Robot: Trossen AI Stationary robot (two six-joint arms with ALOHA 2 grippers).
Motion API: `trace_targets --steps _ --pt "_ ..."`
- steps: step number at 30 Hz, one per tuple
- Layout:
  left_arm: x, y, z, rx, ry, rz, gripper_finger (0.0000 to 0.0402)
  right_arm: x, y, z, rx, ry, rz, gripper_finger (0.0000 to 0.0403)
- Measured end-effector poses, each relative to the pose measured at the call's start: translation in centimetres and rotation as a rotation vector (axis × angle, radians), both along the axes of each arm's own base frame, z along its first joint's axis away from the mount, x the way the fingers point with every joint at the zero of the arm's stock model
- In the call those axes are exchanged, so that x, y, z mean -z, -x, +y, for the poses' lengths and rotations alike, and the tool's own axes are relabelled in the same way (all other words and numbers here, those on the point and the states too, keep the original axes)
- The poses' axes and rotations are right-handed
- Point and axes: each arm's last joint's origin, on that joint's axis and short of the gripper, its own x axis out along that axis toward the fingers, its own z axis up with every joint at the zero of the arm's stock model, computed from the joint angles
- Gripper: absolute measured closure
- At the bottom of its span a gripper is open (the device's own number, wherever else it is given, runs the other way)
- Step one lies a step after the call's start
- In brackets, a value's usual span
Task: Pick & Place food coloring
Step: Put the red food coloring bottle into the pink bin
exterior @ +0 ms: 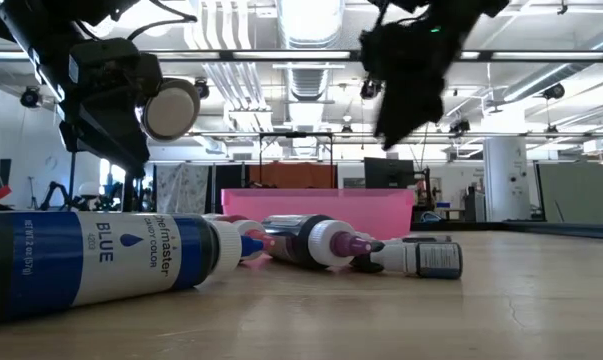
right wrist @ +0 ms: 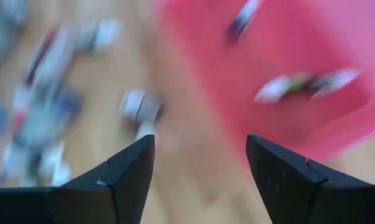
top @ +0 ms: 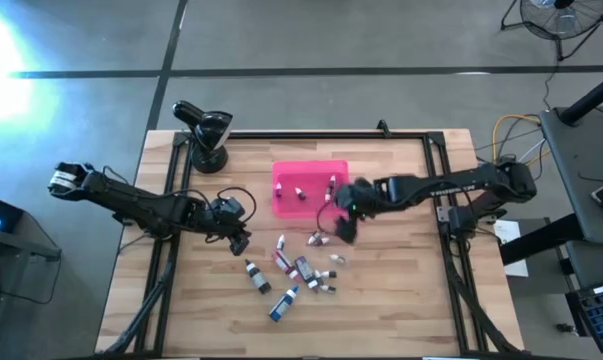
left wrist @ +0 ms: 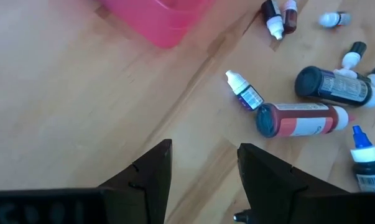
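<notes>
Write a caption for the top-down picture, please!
Right gripper hovers open beside the pink tray; food coloring bottles litter the table.

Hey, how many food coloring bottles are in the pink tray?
4: one bottle near the left wall, one near the middle of the tray, two together near its right wall; the right arm may hide more.

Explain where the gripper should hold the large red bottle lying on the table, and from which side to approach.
Grip the red bottle across the middle of its round body, coming straight down from above. It lies on its side on the table, so the long sides are exposed, though a dark bottle lies close alongside, so finger room looks tight.
</notes>
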Motion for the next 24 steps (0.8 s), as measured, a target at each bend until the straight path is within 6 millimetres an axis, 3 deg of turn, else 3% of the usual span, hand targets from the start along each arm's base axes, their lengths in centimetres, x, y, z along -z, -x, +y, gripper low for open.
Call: trace_targets --steps 4,10,18,24 --pt "0.0 0.0 0.0 -0.007 -0.012 -0.002 0.0244 2.0 0.9 3.0 -0.169 -0.03 0.18 0.0158" --pt "0.5 0.2 0.1 -0.018 -0.022 0.014 0.0244 4.6 0.1 6.9 -0.26 -0.042 0.236 0.0169" --pt "0.7 0.3 0.1 -0.034 -0.009 0.014 0.0244 7.4 -1.2 7.9 -0.203 -0.054 0.289 0.017" --pt "0.7 0.3 0.1 -0.032 -0.006 0.015 0.0244 7.8 -1.7 7.8 -0.204 -0.067 0.271 0.017"
